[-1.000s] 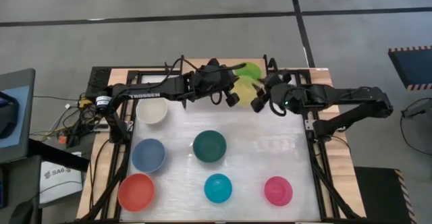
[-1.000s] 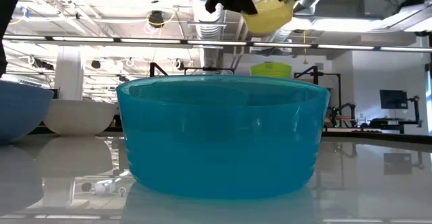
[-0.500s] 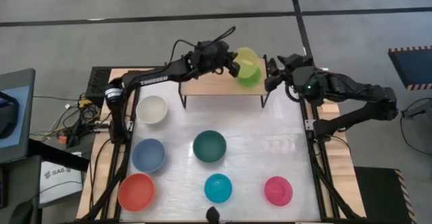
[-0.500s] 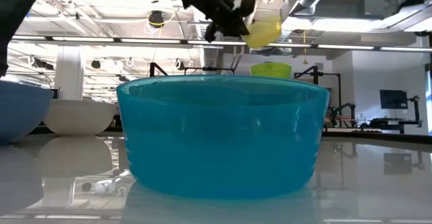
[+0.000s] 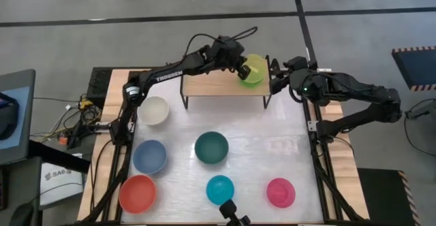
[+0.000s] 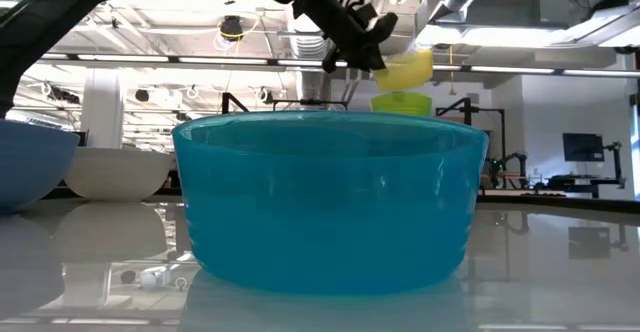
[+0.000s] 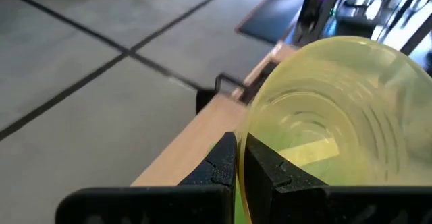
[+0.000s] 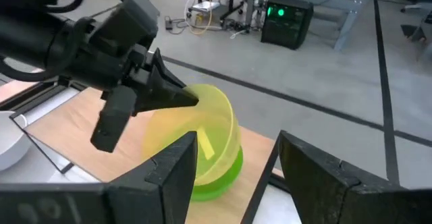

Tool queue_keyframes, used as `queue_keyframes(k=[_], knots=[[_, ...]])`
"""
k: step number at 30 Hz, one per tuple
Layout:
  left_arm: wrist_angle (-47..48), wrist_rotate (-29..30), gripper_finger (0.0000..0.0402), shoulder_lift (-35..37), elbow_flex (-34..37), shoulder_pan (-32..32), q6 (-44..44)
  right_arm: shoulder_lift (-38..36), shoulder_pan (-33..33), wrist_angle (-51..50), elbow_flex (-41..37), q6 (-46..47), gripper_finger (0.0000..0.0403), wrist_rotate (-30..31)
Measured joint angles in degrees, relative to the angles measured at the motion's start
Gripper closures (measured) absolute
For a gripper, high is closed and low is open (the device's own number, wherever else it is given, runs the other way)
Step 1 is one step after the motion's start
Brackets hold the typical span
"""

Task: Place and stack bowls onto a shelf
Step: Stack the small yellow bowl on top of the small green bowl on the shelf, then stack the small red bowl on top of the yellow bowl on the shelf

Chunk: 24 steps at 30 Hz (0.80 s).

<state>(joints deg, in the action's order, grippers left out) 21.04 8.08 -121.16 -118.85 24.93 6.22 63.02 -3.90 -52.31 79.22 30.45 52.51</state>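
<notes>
Left gripper (image 5: 240,68) is out over the right end of the shelf (image 5: 204,84), fingers pinched on the rim of the yellow bowl (image 6: 405,69), which hangs tilted just above the lime green bowl (image 6: 401,103) already sitting on the shelf top. In the right wrist view the yellow one looks partly nested into the green, lower edge inside it, still canted. Right gripper (image 5: 276,84) waits just beside the shelf's right end, fingers spread, holding nothing. Risks as I judge them — the bowl is tilted, so letting go now could leave it cocked on the green rim or make it slide off toward the shelf edge; the stack sits close to the shelf's right end, so a nudge from the left fingers on the way out could push both bowls over the side; the right gripper is near enough that the arms could brush. Remaining bowls on the glossy white tabletop (image 5: 272,144): white bowl (image 5: 153,109), slate-blue bowl (image 5: 150,156), dark teal bowl (image 5: 211,148), red-orange bowl (image 5: 137,193), cyan bowl (image 5: 220,189), pink bowl (image 5: 281,192) — the slate-blue and red-orange ones almost touching. Grey floor with dark tape lines around; the low view shows a lab with ceiling ducts and monitors behind.
</notes>
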Motion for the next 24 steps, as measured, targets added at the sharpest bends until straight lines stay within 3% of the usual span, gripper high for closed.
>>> queue_keyframes(k=[6,11,24], knots=[[2.5,-0.5,0.0401,0.0,-0.8,0.8,-2.8,0.0,0.0,-2.2,0.0,3.0,0.0170,-0.9],[3.3,-4.8,0.0389,0.0,-0.8,1.9,-2.0,0.0,0.0,-2.5,0.0,4.0,0.0170,-1.7],[3.9,-3.3,0.0244,0.0,-0.8,2.8,-0.5,0.0,0.0,-2.5,0.0,5.8,0.0170,-3.0]])
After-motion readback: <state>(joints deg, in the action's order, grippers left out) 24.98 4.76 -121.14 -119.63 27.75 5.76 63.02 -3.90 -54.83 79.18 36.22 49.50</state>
